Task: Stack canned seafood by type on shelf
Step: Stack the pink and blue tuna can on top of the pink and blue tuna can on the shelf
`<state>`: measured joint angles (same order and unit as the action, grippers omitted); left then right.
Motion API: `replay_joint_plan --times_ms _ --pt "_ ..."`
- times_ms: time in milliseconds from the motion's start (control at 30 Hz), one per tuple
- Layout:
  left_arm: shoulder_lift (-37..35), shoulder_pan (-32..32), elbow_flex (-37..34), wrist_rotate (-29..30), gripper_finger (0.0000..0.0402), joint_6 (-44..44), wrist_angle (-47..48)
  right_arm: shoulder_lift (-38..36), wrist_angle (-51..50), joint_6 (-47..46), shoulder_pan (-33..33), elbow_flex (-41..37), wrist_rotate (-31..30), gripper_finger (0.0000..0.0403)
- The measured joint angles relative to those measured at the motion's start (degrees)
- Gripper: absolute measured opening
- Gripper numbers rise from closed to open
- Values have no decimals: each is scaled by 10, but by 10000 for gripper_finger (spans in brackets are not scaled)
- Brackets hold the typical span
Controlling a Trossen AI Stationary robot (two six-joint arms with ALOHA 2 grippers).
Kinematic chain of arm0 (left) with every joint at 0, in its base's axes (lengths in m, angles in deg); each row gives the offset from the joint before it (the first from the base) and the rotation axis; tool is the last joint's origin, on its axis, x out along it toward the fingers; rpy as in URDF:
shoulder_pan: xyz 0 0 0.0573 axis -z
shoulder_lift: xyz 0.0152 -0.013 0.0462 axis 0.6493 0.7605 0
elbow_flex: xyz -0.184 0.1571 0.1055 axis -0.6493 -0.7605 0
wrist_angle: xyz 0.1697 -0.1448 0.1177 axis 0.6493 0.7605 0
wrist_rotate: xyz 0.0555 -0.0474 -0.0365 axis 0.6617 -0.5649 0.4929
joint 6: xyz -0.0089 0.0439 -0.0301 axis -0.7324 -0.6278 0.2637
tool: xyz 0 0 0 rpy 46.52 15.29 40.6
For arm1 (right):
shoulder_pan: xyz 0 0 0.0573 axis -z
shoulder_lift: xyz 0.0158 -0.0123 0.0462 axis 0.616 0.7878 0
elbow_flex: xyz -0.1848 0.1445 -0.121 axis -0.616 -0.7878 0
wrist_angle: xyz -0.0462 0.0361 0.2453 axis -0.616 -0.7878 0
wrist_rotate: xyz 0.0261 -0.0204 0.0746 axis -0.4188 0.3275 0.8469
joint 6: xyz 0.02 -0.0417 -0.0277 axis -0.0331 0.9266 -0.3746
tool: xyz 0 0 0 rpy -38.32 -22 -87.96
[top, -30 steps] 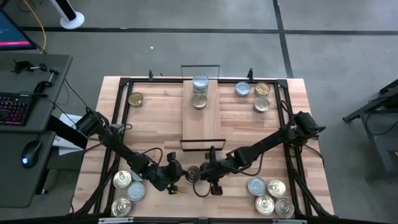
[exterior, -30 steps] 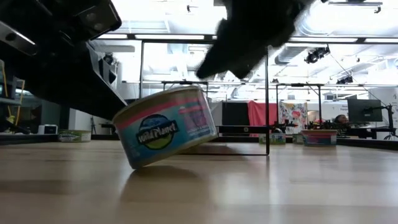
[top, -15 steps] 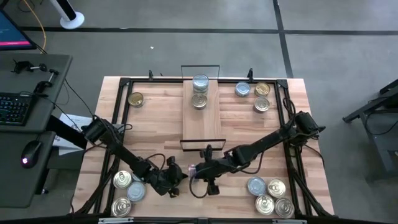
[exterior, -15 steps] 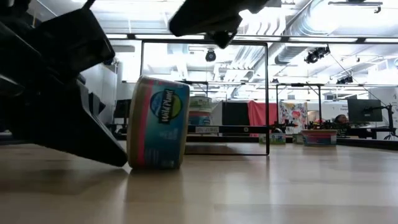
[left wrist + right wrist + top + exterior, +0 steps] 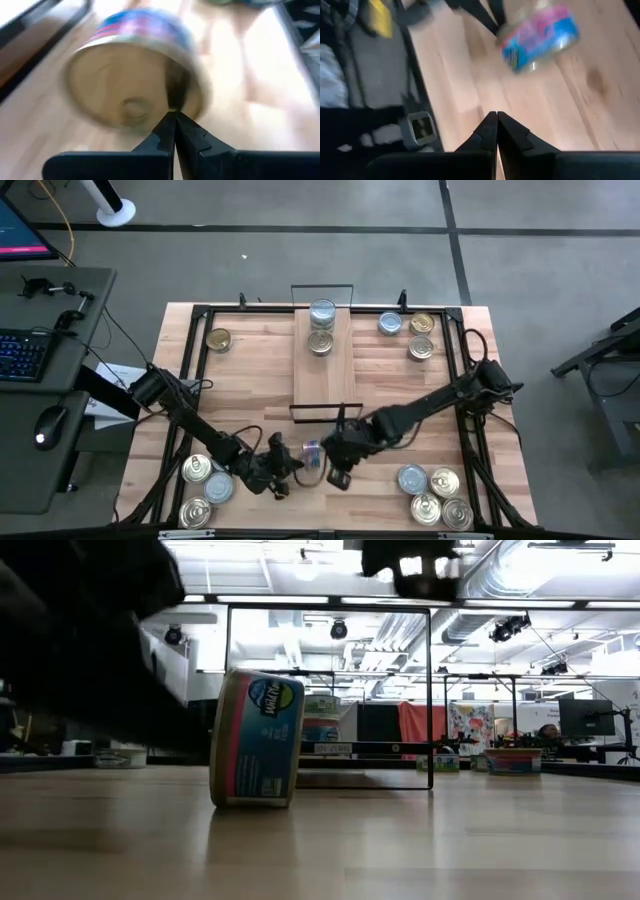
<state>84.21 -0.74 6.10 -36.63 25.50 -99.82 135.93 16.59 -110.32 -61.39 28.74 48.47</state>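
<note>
One tin of canned seafood (image 5: 256, 738) with a blue and pink label stands on its rim on the tabletop near the front, also seen in the high view (image 5: 312, 452). My left gripper (image 5: 174, 114) is shut, its tips at the tin's flat gold face, and it lies left of the tin (image 5: 290, 465). My right gripper (image 5: 496, 116) is shut and empty, raised above and to the right of the tin (image 5: 331, 460). The shelf (image 5: 325, 375) lies in the middle of the table. A silver-blue tin (image 5: 322, 312) and a gold tin (image 5: 320, 342) sit at its far end. My left gripper presses its shut fingertips (image 5: 170, 120) against the tin's flat gold face (image 5: 172, 97), toward one side of it. The fingers come from the table's left, slanting slightly down. The tin stands upright on its rim on the wood.
Loose tins lie in groups: four at the near left (image 5: 205, 485), several at the near right (image 5: 435, 495), three at the far right (image 5: 412, 332) and one at the far left (image 5: 218, 338). A black frame (image 5: 200, 315) runs along the table's edges.
The tin, tilted with one edge raised a second ago, has tipped up onto its rim and now stands on edge. My right gripper has risen away from it and rolled about its own line, staying shut.
</note>
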Motion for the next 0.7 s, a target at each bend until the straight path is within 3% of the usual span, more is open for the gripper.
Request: replay_joint_plan --times_ms 133,400,567,700 --pt "0 0 6 -44 0 -39 -28 0 -53 -27 -24 0 -26 0" --pt "21 -40 39 -43 0 -120 -55 0 -74 -78 -60 0 -47 0" --pt "22 -56 65 -105 0 -129 -60 0 -69 -111 -63 0 -61 0" --pt "-24 -40 61 -111 0 -143 -6 0 -34 -64 -59 0 -63 17"
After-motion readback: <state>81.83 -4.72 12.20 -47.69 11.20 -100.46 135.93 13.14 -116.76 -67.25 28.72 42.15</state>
